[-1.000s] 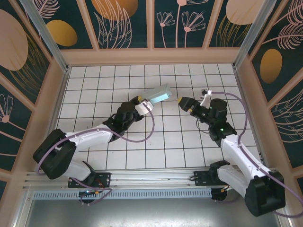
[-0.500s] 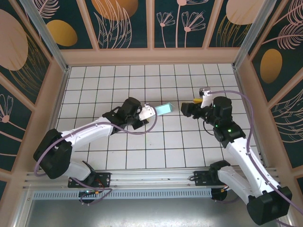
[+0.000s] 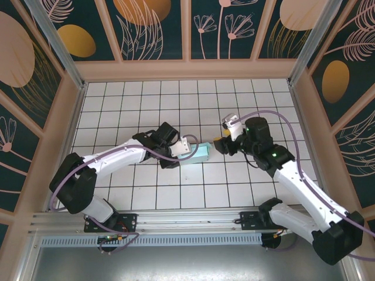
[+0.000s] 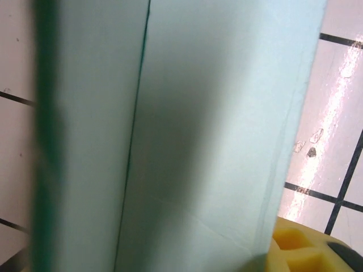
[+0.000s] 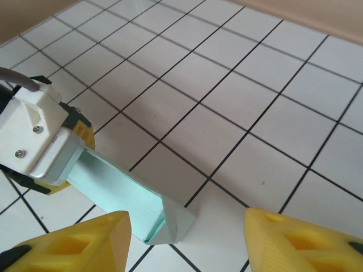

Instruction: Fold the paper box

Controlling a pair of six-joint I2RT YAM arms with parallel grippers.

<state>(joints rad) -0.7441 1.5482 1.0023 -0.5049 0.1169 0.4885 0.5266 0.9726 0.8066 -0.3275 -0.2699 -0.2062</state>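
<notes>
The paper box [image 3: 201, 153] is a pale teal folded strip lying low over the white tiles at mid-table. My left gripper [image 3: 188, 147] is shut on its left end. In the left wrist view the box's card [image 4: 198, 141] runs top to bottom, with one yellow fingertip [image 4: 300, 252] at its lower right edge. From the right wrist, the box [image 5: 122, 192] is an open trough with a folded end flap [image 5: 180, 222], and the left gripper [image 5: 71, 161] clamps its far end. My right gripper [image 5: 187, 246] is open, just short of the flap, touching nothing; from above it [image 3: 218, 146] sits by the box's right end.
White tiled floor [image 3: 176, 99] with dark grout lines lies inside a walled enclosure with patterned panels [image 3: 152, 29]. Purple cables [image 3: 293, 126] loop off both arms. Open tiles lie behind and in front of the box.
The left arm has swung the box down toward the floor. The right gripper has moved left, closing in on the box's right end.
</notes>
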